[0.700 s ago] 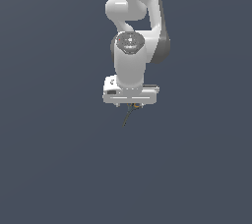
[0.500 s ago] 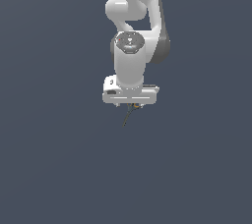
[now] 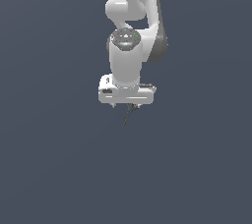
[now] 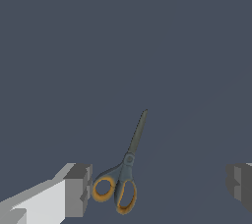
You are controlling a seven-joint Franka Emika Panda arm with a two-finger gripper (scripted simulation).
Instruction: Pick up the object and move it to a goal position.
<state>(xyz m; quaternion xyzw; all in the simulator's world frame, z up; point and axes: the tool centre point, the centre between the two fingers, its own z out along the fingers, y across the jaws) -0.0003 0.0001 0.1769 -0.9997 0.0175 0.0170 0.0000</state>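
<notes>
The hand [image 4: 157, 188] stands wide open around small scissors [image 4: 125, 174] (closed, orange-looped). Light, stiff and thin, probably; best pinched across the handle loops.

Just one pair of scissors [image 4: 123, 179] here, dark blades with two orange handle loops. One robot arm [image 3: 133, 26], with one hand [image 3: 126, 106] and its two fingers [image 4: 78, 190].

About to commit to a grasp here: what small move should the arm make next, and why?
Probably shift sideways to centre before closing. In the wrist view the scissors lie between wide-open fingers, their orange handles almost against one finger and far from the other. The gripper is already low over them.
</notes>
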